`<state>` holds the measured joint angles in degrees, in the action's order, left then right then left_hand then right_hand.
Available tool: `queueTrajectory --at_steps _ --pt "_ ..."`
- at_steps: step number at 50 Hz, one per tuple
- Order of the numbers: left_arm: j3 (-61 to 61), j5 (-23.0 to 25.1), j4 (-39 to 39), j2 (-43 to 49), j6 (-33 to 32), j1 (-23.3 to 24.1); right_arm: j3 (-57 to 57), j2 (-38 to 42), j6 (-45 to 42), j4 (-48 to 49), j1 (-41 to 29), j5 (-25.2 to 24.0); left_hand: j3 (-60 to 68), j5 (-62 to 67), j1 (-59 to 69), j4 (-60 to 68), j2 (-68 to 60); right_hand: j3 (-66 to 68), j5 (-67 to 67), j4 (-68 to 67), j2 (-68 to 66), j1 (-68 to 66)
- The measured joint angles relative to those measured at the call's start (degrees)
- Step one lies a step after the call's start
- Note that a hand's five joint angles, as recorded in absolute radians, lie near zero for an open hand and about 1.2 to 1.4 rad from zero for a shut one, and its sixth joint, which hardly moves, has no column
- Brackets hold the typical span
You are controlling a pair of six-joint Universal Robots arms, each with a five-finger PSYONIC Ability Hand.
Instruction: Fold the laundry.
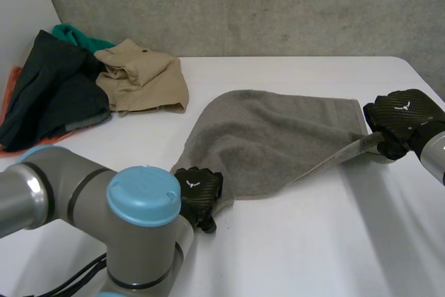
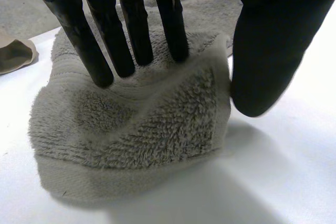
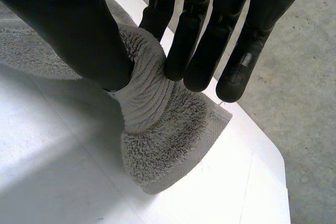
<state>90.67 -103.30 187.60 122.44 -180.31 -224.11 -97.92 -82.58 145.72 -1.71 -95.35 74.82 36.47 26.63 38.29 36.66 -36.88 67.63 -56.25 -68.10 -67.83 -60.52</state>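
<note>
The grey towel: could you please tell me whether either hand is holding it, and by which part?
Both hold the grey towel: the left hand pinches its near corner, the right hand its right-end corner, between fingers and thumb.

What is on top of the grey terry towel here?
The left robot hand pinches one corner of the grey terry towel; the right robot hand pinches another corner. Anything beneath the towel on the white table is hidden.
</note>
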Motion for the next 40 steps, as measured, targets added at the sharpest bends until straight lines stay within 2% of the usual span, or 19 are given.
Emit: queueTrajectory --at_steps 1,2,4,6,10,11,14,15,20,22,25,32,33,40 --pt "-0.4 -0.4 0.1 0.4 0.0 0.0 0.0 0.0 0.0 0.0 0.0 0.0 4.3 4.1 5.0 4.3 -4.0 0.0 0.0 0.0 0.0 0.0" --pt "-1.0 -1.3 0.3 0.8 -0.1 0.0 0.0 0.0 -0.1 0.1 0.0 0.1 16.0 15.6 17.9 16.1 -17.0 0.0 0.0 0.0 0.0 0.0" --pt "-1.7 -3.0 0.6 1.2 -0.2 -0.1 0.0 0.0 -0.3 0.1 0.1 0.2 25.9 25.6 27.2 26.0 -25.8 0.0 0.0 0.0 0.0 0.0" --pt "-2.1 -5.3 0.9 0.7 -0.4 -0.5 0.2 0.0 -0.6 0.0 0.2 0.3 31.3 29.6 28.3 31.4 -31.2 0.0 0.0 0.0 0.0 0.0" --pt "-2.0 -7.0 1.1 -0.3 -0.8 -0.8 0.5 0.0 -0.9 -0.2 0.4 0.4 31.6 29.6 28.3 31.8 -31.6 0.0 0.0 0.0 0.0 0.0" --pt "-1.3 -9.2 1.3 -3.2 -2.3 -1.9 0.6 -0.1 -1.1 -0.3 0.6 0.5 31.6 29.6 28.3 31.8 -31.6 0.0 0.0 0.0 0.0 0.0" --pt "-0.4 -9.9 1.4 -5.4 -3.6 -2.6 1.0 -0.3 -2.9 -1.0 1.6 0.6 31.6 29.6 28.3 31.8 -31.6 0.0 0.0 0.0 0.0 0.0" --pt "2.4 -10.2 1.5 -10.7 -8.2 -4.4 1.8 -2.0 -8.1 -3.7 4.2 0.7 31.7 29.6 28.3 31.9 -31.7 0.0 0.0 0.0 0.0 0.0" --pt "8.2 -7.4 1.4 -19.3 -17.9 -6.7 2.5 -5.2 -16.2 -10.0 6.8 0.9 31.8 29.6 28.3 31.9 -31.7 0.0 0.0 0.0 0.0 0.0" --pt "10.8 -5.3 1.3 -22.1 -21.9 -7.3 2.3 -6.9 -21.3 -15.5 7.7 0.8 31.8 29.6 28.3 31.9 -31.7 0.0 0.0 0.0 0.0 0.0" --pt "13.3 -2.9 1.4 -23.6 -24.7 -8.2 1.5 -7.4 -24.5 -19.5 7.8 0.6 31.8 29.6 28.3 31.9 -31.7 0.0 0.0 0.0 0.0 0.0" --pt "14.0 -0.7 2.6 -19.5 -26.1 -9.6 0.0 -4.4 -26.1 -20.7 7.5 0.6 31.8 29.6 28.3 32.0 -31.8 0.0 0.0 0.0 0.0 0.0" --pt "11.6 -0.3 4.2 -14.2 -26.3 -10.3 0.8 0.0 -25.9 -18.2 7.3 1.1 31.8 29.6 28.3 32.0 -31.8 0.0 0.0 0.0 0.0 0.0" --pt "-2.1 0.2 8.7 -3.0 -27.8 -11.5 8.9 8.7 -22.1 -8.9 5.3 4.8 31.9 29.6 28.3 32.1 -31.8 0.0 0.0 0.0 0.0 0.0"
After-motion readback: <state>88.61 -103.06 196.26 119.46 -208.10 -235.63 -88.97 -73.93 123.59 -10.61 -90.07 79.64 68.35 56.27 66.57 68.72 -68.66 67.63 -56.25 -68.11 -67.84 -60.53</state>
